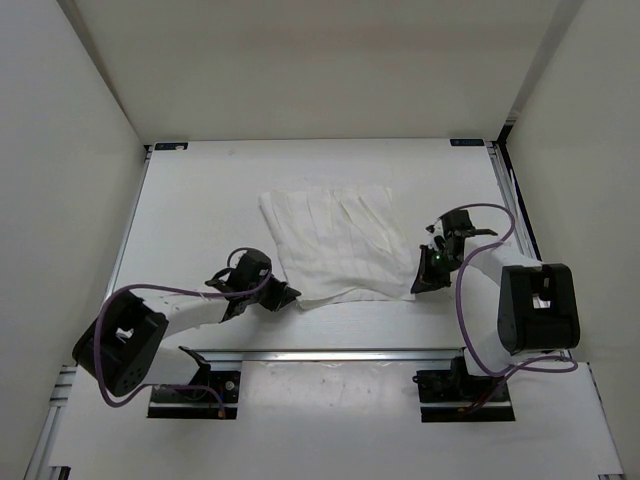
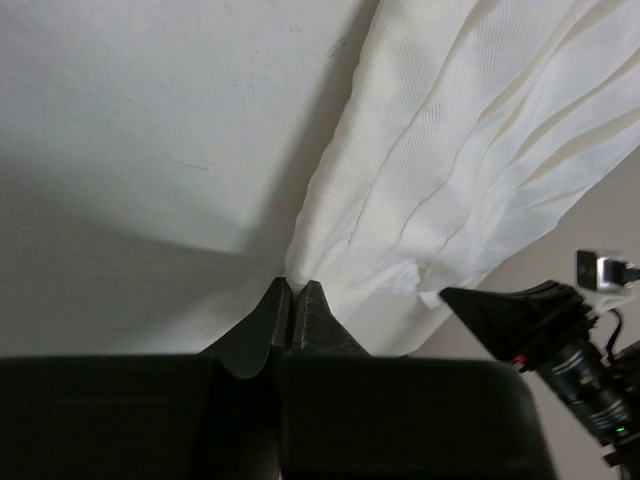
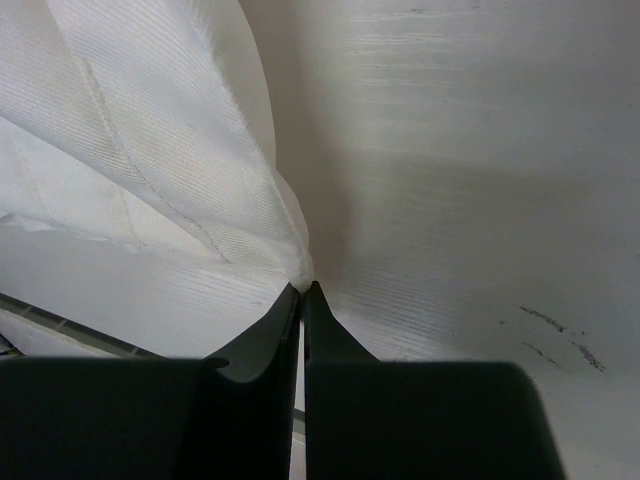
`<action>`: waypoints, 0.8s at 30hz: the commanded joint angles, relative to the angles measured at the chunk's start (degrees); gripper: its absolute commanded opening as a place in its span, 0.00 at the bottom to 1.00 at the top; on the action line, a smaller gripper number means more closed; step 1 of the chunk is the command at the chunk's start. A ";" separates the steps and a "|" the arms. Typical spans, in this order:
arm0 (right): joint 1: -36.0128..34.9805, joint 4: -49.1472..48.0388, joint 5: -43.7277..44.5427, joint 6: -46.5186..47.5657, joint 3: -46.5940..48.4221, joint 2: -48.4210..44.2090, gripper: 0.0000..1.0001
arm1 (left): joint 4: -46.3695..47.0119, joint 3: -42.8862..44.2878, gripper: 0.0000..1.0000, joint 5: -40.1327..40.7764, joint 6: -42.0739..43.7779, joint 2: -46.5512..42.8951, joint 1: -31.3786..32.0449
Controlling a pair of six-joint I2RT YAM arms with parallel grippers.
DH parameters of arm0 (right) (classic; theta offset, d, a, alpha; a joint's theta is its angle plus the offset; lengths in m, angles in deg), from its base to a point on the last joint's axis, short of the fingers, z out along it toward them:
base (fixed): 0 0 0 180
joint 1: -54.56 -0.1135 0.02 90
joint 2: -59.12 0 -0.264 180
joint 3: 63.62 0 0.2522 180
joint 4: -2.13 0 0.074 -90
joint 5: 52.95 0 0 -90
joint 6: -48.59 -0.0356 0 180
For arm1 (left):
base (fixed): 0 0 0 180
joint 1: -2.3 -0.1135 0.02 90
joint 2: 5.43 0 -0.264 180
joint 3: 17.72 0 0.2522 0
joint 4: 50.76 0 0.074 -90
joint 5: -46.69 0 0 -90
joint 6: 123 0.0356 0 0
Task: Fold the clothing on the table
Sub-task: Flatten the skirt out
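Top external showed the cloth spread on the desk — left hand and right hand each pinched shut on a near corner — folding seemingly yet to start.

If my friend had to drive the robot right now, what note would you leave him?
Left gripper: shut on the near left corner of the clothing.
Right gripper: shut on its near right corner.
Clothing: spread out and creased, lying in the middle of the table.
Done: both near corners pinched.
Left to do: lift the corners, carry the near edge over to the far edge, then probably fold again.
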 commanded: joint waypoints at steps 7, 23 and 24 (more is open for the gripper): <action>-2.82 2.88 4.62 1.17 7.92 -4.51 0.00 | -8.04 7.91 0.00 -5.63 12.14 -5.91 -12.26; -1.00 6.58 11.00 4.07 35.19 4.28 0.00 | -40.40 64.38 0.00 -7.66 58.57 28.81 -17.03; -2.23 6.49 11.08 4.34 34.84 3.14 0.00 | -39.35 62.71 0.00 -8.97 60.41 26.28 -16.07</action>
